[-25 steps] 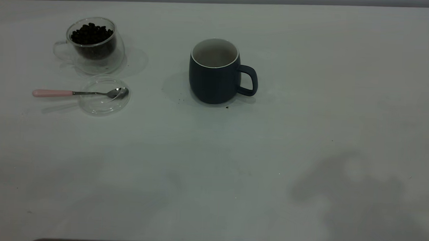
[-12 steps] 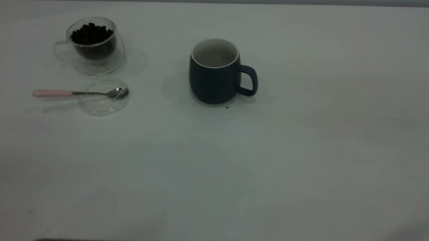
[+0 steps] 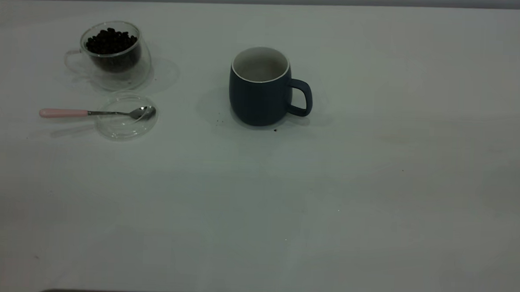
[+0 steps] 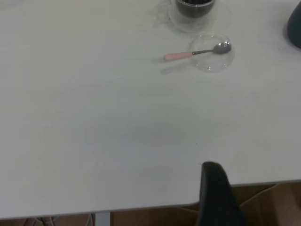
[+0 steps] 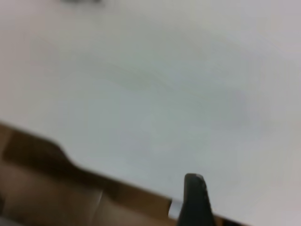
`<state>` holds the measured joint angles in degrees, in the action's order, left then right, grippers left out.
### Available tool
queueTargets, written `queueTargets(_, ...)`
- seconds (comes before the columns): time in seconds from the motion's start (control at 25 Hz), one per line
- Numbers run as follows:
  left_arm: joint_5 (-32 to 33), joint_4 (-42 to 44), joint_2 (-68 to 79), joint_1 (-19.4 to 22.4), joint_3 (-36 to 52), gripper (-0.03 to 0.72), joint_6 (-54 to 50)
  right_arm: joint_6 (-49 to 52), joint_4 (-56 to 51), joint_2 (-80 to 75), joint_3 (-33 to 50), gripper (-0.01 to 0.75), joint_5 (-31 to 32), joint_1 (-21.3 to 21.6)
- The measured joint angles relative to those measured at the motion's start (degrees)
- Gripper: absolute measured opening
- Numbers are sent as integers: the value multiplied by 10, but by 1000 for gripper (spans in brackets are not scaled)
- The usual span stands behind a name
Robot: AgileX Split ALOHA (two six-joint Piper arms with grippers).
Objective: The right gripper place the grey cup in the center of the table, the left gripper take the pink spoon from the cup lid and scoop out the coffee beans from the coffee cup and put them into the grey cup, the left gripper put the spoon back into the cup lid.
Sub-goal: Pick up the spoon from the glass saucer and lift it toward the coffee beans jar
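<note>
The grey cup (image 3: pixel 260 87) stands upright near the table (image 3: pixel 372 190) centre, wide bare surface below and right. Upper left, the coffee cup (image 3: pixel 113 54) holds coffee beans (image 3: pixel 111 41); just below, the pink spoon (image 3: pixel 95 112) rests across the cup lid (image 3: pixel 126 115). The left gripper (image 4: pixel 214 193) and right gripper (image 5: pixel 195 197) sit at the table's edge; whether either is open I cannot tell.

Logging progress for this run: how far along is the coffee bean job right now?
Done, it seems: the grey cup stands upright mid-table. It looks empty. In hand: nothing; the pink spoon lies with its bowl on the cup lid, and the coffee beans fill the coffee cup. The left claw sits back at the table edge. Left: scooping, then returning the spoon.
</note>
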<state>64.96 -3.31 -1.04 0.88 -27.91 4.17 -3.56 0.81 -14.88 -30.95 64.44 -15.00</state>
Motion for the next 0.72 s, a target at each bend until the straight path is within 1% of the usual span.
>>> queueTargets(0.32,0,0,0,0,0,480,0,7,-8,98,34,591,-6,62)
queueTargets(0.56,0,0,0,0,0,480,0,10,-8,123,40,591,-3,106)
queueTargets(0.72,0,0,0,0,0,480,-1,10,-8,130,40,591,-2,123)
